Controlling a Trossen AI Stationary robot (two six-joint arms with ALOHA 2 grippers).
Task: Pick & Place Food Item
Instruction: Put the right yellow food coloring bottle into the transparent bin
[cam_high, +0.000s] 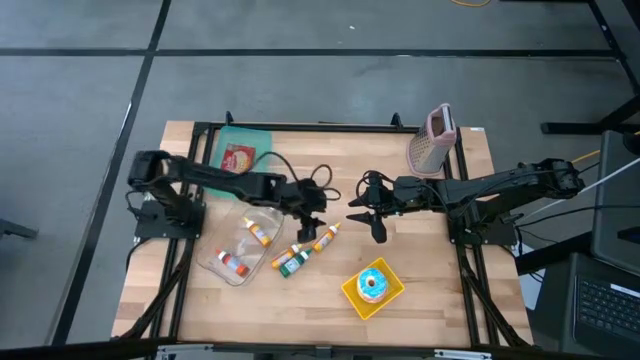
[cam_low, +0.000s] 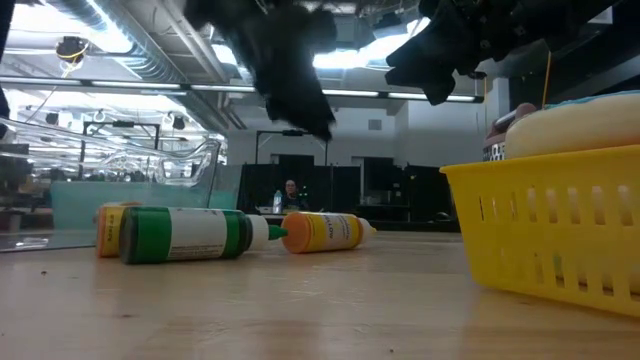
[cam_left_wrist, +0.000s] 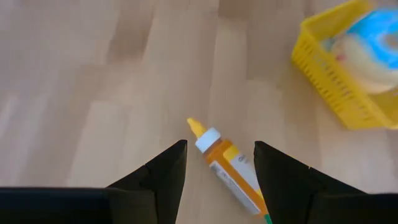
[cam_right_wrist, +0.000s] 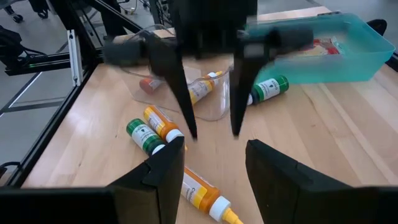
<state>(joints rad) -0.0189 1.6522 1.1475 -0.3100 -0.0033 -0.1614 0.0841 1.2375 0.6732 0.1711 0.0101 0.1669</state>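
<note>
An orange squeeze bottle (cam_high: 326, 237) lies on its side on the wooden table, with another orange bottle and a green one (cam_high: 292, 262) beside it. My left gripper (cam_high: 312, 222) hovers part open well above the orange bottle (cam_left_wrist: 230, 171), fingers slanting down without touching it. My right gripper (cam_high: 362, 216) waits part open above the table's middle, facing the left gripper (cam_right_wrist: 214, 134). A blue-frosted donut (cam_high: 372, 285) sits in a yellow basket (cam_high: 350, 295) near the front edge.
A clear plastic container (cam_high: 240, 245) with bottles inside lies at the front left. A teal bin (cam_high: 262, 140) holding a red packet stands at the far left. A pink and white grater-like item (cam_high: 432, 140) stands at the far right. Bare wood lies between the bottles and the basket.
</note>
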